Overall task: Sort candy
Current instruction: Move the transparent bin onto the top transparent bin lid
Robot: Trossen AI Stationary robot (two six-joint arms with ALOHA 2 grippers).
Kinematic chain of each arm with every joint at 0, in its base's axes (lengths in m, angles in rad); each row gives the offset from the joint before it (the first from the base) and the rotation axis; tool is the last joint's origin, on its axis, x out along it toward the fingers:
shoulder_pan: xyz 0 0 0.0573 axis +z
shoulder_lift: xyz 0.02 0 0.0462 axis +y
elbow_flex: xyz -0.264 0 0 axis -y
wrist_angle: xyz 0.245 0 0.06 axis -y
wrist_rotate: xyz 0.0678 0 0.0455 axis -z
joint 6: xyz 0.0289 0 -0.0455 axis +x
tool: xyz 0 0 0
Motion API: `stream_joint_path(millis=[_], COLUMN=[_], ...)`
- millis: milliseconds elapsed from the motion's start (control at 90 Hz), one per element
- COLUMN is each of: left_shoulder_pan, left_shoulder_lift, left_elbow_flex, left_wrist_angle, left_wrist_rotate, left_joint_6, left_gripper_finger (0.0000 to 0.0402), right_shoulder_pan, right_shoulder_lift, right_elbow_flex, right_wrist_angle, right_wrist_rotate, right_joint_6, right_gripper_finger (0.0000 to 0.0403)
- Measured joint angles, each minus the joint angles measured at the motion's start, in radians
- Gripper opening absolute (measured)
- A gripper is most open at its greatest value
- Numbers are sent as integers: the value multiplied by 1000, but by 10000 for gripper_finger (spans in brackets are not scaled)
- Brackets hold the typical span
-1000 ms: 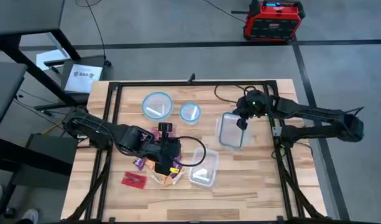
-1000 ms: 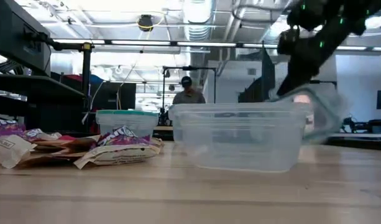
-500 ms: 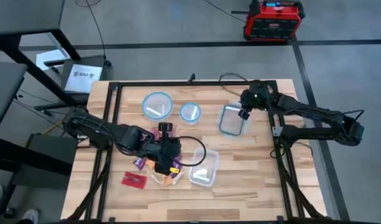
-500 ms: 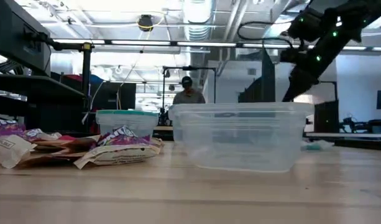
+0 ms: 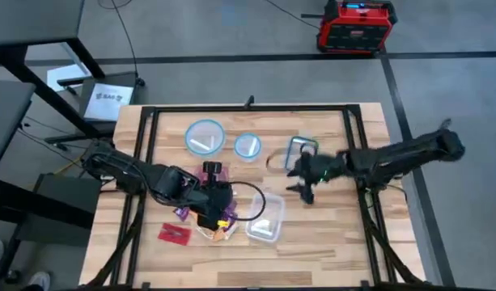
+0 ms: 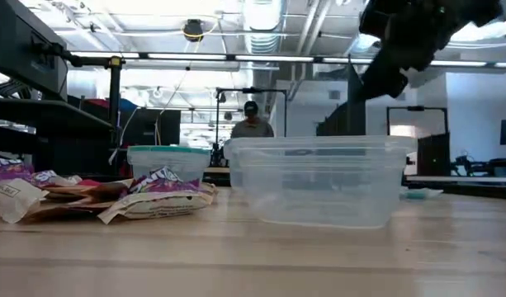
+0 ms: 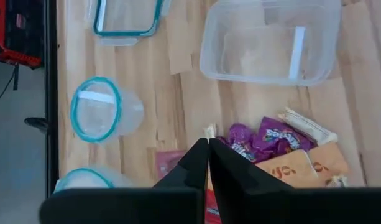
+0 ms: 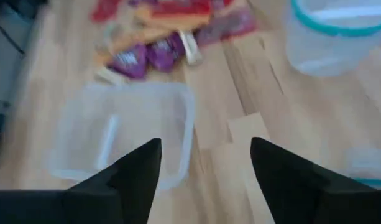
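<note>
Left pincer (image 7: 208, 163) is clenched with nothing in it, hovering right over the candy (image 7: 274, 149) heap on the counter (image 5: 328, 250). Right pincer (image 8: 206, 163) hangs spread wide and empty above mid-counter, near the clear tub (image 8: 125, 134) with one white label strip. Probably best for the left one to spread first, then drop onto a single packet at the pile's edge, not the middle.

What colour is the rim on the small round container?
Teal-blue, on a clear round container; the left wrist view shows it best.
</note>
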Motion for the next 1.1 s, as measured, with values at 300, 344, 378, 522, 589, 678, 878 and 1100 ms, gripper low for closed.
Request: stream_joint_path(millis=[300, 344, 378, 522, 589, 678, 878, 1100], left_shoulder_pan=[-28, -30, -33, -38, -39, -40, -41, -43], left_shoulder_lift=[0, 0, 0, 0, 0, 0, 0, 0], left_elbow_flex=[0, 0, 0, 0, 0, 0, 0, 0], left_wrist_angle=[-26, -38, -49, -93, -107, -108, -130, -147], left_wrist_rotate=[0, 0, 0, 0, 0, 0, 0, 0], left_joint_6=[-56, -65, -76, -100, -101, -101, -93, -86], left_gripper_finger=[0, 0, 0, 0, 0, 0, 0, 0], right_shoulder_pan=[37, 20, 6, -37, -45, -56, -79, -169], right_shoulder_lift=[324, 363, 391, 490, 529, 573, 564, 348], right_elbow_flex=[149, 170, 187, 254, 278, 292, 300, 300], right_wrist_angle=[3, 3, 3, 2, -9, -32, -86, -326], right_wrist_rotate=[55, 49, 37, -103, -121, -124, -193, -205], right_joint_6=[69, 69, 62, 18, 17, -20, -101, -209], right_gripper_finger=[222, 221, 221, 217, 205, 174, 37, 3])
